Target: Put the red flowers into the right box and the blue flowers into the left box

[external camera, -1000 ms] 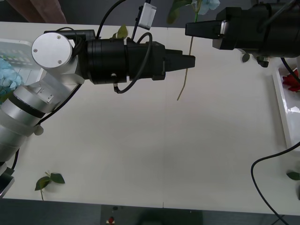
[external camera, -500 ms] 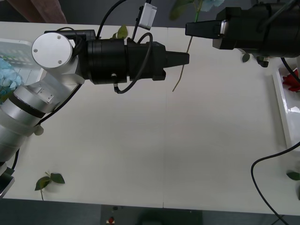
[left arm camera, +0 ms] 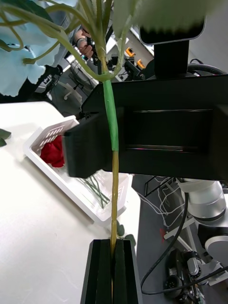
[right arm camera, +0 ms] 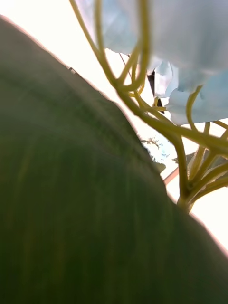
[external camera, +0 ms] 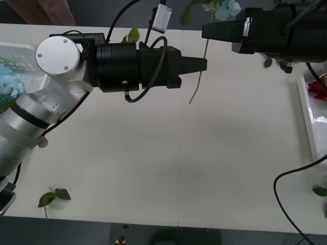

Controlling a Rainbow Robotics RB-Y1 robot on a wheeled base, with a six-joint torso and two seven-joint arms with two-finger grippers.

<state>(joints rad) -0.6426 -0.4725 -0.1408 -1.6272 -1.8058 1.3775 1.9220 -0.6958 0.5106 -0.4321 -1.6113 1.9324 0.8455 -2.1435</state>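
Both arms meet over the far middle of the bench (external camera: 168,163), and one blue flower (external camera: 228,6) hangs between them: its pale head is up at the far edge, just beside the right pincer (external camera: 205,31), and its thin stem (external camera: 198,84) runs down and toward me past the tip of the left pincer (external camera: 202,64). From the left wrist, the left pincer (left arm camera: 113,266) has its black fingers (left arm camera: 101,268) pressed together on the lower stem (left arm camera: 114,190), so it is gripping the flower near the foot. The right pincer sits higher on the same stem, close under the head; I cannot tell whether it is clamped or slack, since leaf and petals crowd its own camera. The stem's long axis stands nearly upright, head above, foot at the left pincer. The left box (external camera: 15,61), with blue blooms already in it, lies off to the robot's left, behind the left arm's elbow, so I reckon the left arm is the one to carry it there. The right box (external camera: 306,109) holds red flowers (external camera: 318,89) at the opposite edge.
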